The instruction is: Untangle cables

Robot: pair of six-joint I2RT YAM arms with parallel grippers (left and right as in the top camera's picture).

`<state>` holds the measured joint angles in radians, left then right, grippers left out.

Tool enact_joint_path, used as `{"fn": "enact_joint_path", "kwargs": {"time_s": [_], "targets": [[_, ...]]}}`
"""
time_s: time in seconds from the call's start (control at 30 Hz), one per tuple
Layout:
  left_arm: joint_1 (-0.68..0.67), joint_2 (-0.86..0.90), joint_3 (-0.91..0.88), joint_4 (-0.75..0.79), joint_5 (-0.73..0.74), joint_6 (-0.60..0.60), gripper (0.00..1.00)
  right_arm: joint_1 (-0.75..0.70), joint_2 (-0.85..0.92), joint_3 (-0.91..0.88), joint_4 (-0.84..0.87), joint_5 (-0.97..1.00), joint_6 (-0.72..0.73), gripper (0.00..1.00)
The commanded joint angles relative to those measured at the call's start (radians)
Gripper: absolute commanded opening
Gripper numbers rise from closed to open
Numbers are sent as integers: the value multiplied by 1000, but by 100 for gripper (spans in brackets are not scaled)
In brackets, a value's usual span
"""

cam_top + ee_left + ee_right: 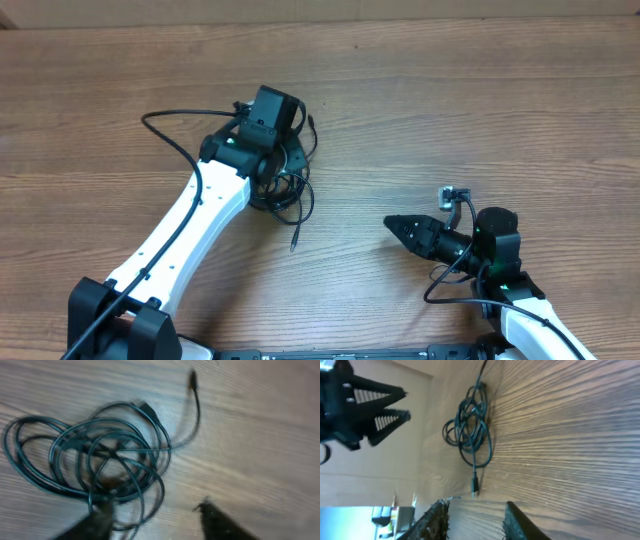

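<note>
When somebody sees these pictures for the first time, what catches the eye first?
A tangled coil of thin black cables lies on the wooden table, left of centre. The left gripper hangs open right above it; the right gripper, also open, points toward it from farther right.

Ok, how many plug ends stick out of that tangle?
2: near plug lies below the cables in the overhead view; far plug pokes out beside the left arm. Others may be hidden.

Overhead: far, straight down on whole bench [450, 120]. Left wrist: close, steep down on cables [110, 460]. Right wrist: rolled sideways, low, looks across bench from farther off, catches left end effector [406, 405]. All three share cables.
</note>
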<state>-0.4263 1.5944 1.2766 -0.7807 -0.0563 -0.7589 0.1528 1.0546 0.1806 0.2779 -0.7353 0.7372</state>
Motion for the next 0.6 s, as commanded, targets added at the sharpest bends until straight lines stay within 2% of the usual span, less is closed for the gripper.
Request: {"fn": "enact_joint_path", "kwargs": {"time_s": [0.0, 0.13, 0.17, 0.2, 0.27, 0.33, 0.43, 0.57], "targets": [[-9, 5, 14, -19, -7, 64, 77, 3, -4, 2, -4, 47, -1, 41], [-9, 16, 14, -27, -36, 63, 97, 3, -4, 2, -4, 47, -1, 52], [-9, 23, 14, -27, -36, 53, 98, 3, -4, 2, -4, 47, -1, 54], [-9, 31, 14, -27, -36, 43, 97, 3, -4, 2, -5, 47, -1, 55], [-9, 55, 14, -27, -29, 2, 88, 3, -4, 2, -5, 47, -1, 61], [-11, 90, 14, -27, -12, -68, 86, 3, -4, 2, -5, 47, -1, 66], [-13, 152, 14, -25, 33, -157, 66, 3, -4, 2, -5, 47, -1, 66], [-13, 232, 14, -14, 61, -214, 63, 3, -4, 2, -13, 47, -1, 68]]}}
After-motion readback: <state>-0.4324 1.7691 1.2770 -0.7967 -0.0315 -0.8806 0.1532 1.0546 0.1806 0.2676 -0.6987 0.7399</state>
